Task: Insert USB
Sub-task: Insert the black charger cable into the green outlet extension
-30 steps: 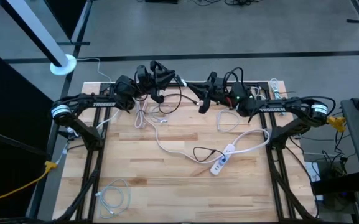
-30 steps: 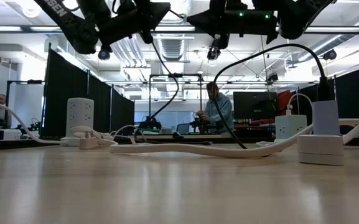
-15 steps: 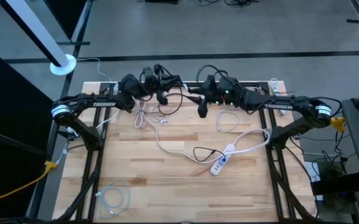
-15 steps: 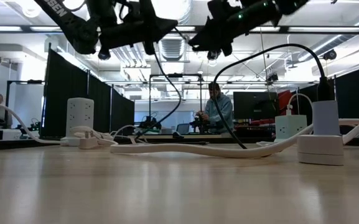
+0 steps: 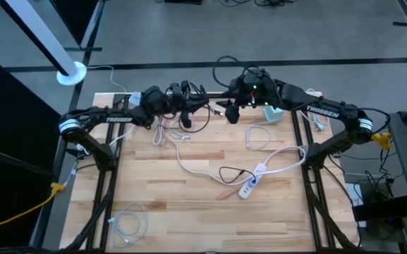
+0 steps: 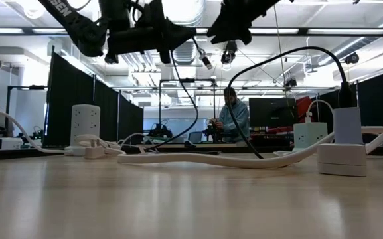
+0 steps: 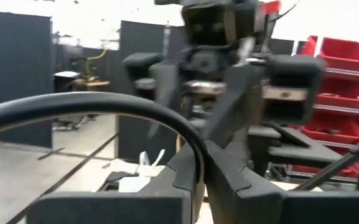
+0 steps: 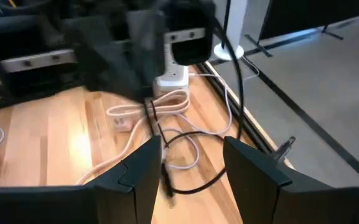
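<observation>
Black cable [image 5: 204, 106] pinched in closed left tool [image 5: 186, 107] at twelve o'clock; right tool [image 5: 230, 111] open, empty. Handover step; next, regrasp plug.

Bright, even ceiling lights [image 6: 178, 10] glare in the low view. The table [image 5: 189, 204] shows soft shadows. Both wrist views are blurred by motion.

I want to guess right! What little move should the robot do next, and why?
Probably the right claw should close. It stands open, and the loose end of the black cable seems to hang between its fingers, while the left claw is shut on that cable, holding it up off the table.
</observation>
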Available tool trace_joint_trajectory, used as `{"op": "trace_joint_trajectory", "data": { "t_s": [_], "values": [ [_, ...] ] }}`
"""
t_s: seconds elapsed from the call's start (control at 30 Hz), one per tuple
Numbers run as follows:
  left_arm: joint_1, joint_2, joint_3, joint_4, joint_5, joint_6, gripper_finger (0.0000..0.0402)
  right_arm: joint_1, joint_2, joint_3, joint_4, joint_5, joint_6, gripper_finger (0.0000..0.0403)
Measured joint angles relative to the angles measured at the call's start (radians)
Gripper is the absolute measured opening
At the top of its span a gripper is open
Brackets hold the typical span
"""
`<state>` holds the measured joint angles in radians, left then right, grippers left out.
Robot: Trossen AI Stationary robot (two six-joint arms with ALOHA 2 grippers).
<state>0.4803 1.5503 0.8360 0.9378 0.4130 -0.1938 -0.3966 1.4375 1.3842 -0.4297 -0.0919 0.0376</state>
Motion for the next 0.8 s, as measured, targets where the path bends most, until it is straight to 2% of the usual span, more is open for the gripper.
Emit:
{"op": "trace_joint_trajectory", "data": {
  "t_s": [0.07, 0.13, 0.23, 0.43, 0.67, 0.8],
  "values": [
    [-0.010, -0.001, 0.000, -0.002, 0.001, 0.001, 0.0007, -0.004, 0.016, 0.000, -0.005, -0.049, -0.004, 0.0149],
    [-0.018, -0.001, 0.000, -0.007, 0.001, 0.002, 0.0007, -0.004, 0.031, -0.002, -0.016, -0.143, -0.053, 0.0144],
    [-0.022, -0.001, 0.000, -0.013, 0.048, -0.001, 0.0007, -0.008, 0.042, -0.002, -0.006, -0.259, -0.127, 0.0137],
    [-0.029, -0.002, 0.000, -0.006, 0.076, -0.026, 0.0007, -0.016, 0.072, -0.002, -0.009, -0.263, -0.263, 0.0121],
    [-0.043, -0.002, 0.000, -0.014, 0.077, -0.025, 0.0007, -0.015, 0.099, -0.002, -0.012, -0.301, -0.305, 0.0100],
    [-0.044, -0.001, 0.000, -0.013, 0.077, -0.025, 0.0007, -0.017, 0.114, -0.002, -0.021, -0.345, -0.323, 0.0067]
  ]
}}
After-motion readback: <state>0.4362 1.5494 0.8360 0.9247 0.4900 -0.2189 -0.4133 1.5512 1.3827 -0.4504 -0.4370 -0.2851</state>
